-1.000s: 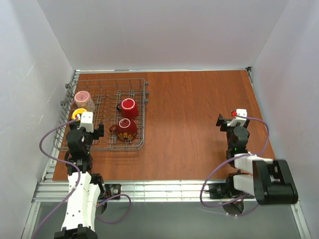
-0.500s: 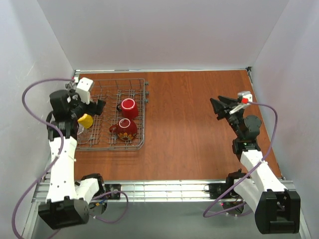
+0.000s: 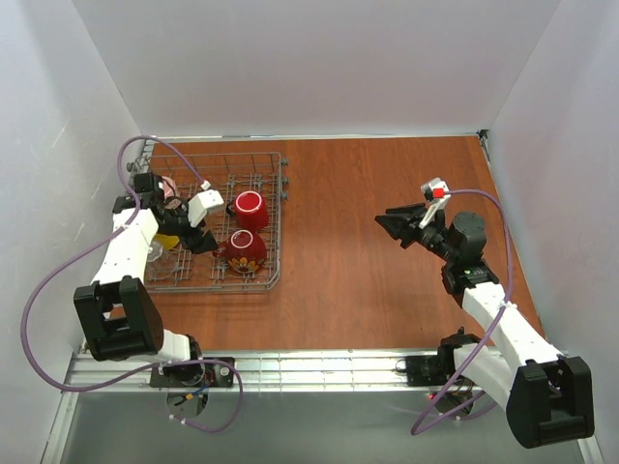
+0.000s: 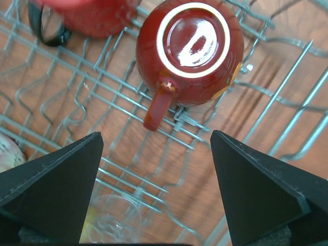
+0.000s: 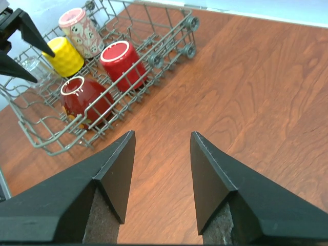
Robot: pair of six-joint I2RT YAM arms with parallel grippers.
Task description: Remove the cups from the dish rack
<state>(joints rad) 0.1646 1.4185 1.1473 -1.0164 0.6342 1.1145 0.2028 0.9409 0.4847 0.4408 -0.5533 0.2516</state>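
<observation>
Left wrist view: probable approach step, left gripper (image 4: 156, 134) wide open and empty above the rack (image 3: 242, 155), floral mug (image 4: 192, 51) at 12 o'clock, descent onto it next; right gripper (image 5: 161, 134) also spread, empty.

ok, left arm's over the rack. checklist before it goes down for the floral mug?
1. Left gripper open and empty: ok, jaws stand wide apart.
2. Dark red floral mug lined up between the jaws: ok, it sits ahead of them, upside down, handle toward the gripper.
3. Clear glass tumbler clear of the left finger: cannot tell, its edges barely show.
4. Right gripper open, empty and away from the dish rack: ok.
5. Set-down space on the table right of the rack: ok, bare wood.
</observation>
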